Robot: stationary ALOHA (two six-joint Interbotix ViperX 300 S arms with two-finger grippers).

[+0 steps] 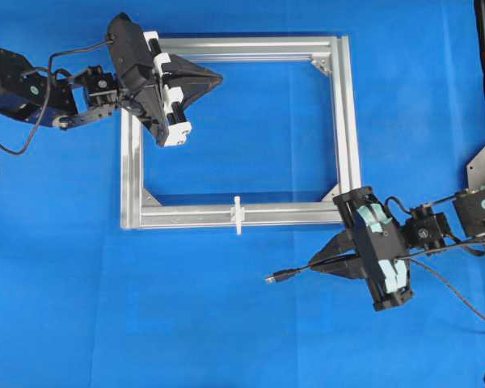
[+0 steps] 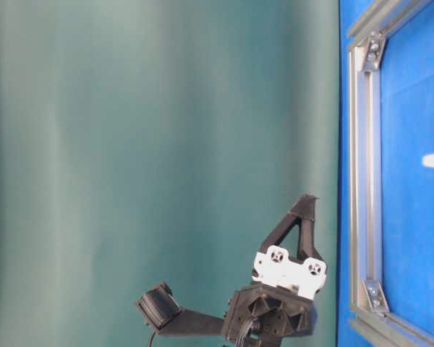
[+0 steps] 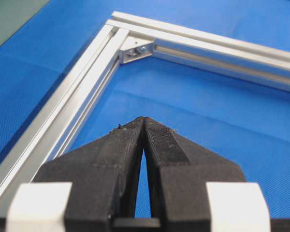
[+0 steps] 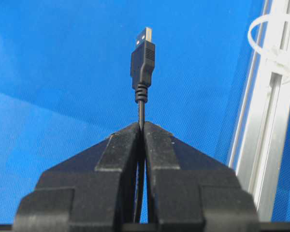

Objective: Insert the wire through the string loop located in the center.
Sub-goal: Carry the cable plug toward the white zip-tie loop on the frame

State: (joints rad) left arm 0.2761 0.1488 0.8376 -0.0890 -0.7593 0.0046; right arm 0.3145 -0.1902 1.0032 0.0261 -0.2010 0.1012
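**Wire clamped by the right arm, beside the silver frame**

Nearest the lens in the right wrist view, the right gripper (image 4: 141, 126) stands with its two black fingers (image 4: 118, 150) pressed together on the wire (image 4: 140, 108); the plug with its metallic tip juts out past the fingertips, above blue cloth. Seen from overhead, this gripper (image 1: 317, 265) sits just outside the silver frame (image 1: 352, 121), off its near right corner, with the plug pointing along the near bar. The string loop (image 1: 238, 214), a white tie, crosses the middle of that near bar, apart from the plug. The left gripper (image 1: 218, 78) hangs over the frame's far left corner, fingers (image 3: 128, 145) closed against each other on nothing. The frame lies flat on the blue table (image 1: 81, 307).
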